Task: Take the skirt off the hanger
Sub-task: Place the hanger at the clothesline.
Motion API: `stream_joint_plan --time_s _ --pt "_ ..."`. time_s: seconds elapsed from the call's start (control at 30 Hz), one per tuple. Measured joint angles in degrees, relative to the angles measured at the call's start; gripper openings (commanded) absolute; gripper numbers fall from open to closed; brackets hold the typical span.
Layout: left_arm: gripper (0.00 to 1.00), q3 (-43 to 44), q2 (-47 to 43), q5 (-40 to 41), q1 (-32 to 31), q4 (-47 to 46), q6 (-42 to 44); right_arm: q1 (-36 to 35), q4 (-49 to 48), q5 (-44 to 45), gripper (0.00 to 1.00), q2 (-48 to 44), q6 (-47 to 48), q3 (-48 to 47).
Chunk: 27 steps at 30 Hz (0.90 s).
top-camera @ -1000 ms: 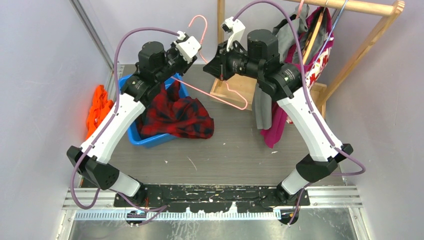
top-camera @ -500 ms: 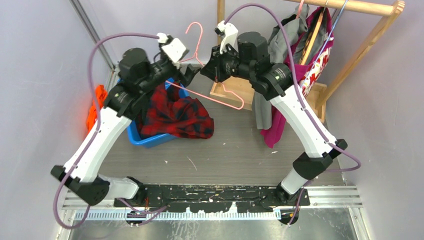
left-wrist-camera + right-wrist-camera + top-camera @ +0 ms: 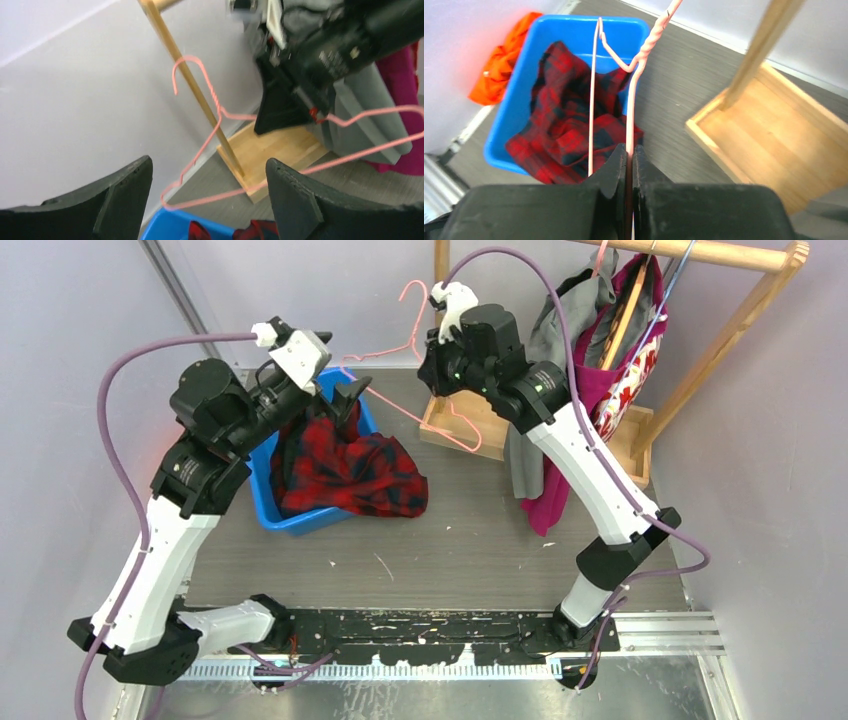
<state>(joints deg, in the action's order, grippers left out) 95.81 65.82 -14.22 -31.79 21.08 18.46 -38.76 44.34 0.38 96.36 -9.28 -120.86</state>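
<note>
The red plaid skirt (image 3: 350,465) lies crumpled in the blue bin (image 3: 296,524), off the hanger, with one fold spilling over the bin's right rim onto the worktop (image 3: 450,550). The pink wire hanger (image 3: 630,120) is bare and held in the air above and to the right of the bin. It appears to hang clear of the skirt, though the overhead view does not settle this.

The right gripper (image 3: 629,150) has its jaws clamped together on the hanger wire just below the twisted neck. The left gripper (image 3: 208,165) is raised over the bin's far edge, with its jaws wide apart and nothing between them.

The wooden rack (image 3: 700,252) stands behind the right arm and carries a grey garment (image 3: 520,460) and a magenta garment (image 3: 545,495). An orange cloth (image 3: 499,65) lies just outside the bin's left side.
</note>
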Motion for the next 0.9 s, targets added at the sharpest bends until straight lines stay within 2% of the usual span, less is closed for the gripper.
stream_joint_plan --time_s 0.23,0.53,0.7,0.9 --pt "0.82 -8.92 -3.74 5.84 0.00 5.42 1.46 0.00 5.05 12.33 0.01 -2.91 4.66 -0.17" --pt "0.80 -9.92 -3.69 6.86 0.00 7.45 1.44 0.00 7.17 29.88 0.01 -9.33 9.25 -0.90" --pt "0.80 -9.92 -3.54 6.91 0.00 7.67 1.44 -0.07 3.65 36.79 0.01 -8.28 14.10 -1.03" --pt "0.79 -9.92 -3.61 6.99 0.00 8.79 1.42 -0.13 -8.00 43.58 0.01 -1.36 22.93 -1.75"
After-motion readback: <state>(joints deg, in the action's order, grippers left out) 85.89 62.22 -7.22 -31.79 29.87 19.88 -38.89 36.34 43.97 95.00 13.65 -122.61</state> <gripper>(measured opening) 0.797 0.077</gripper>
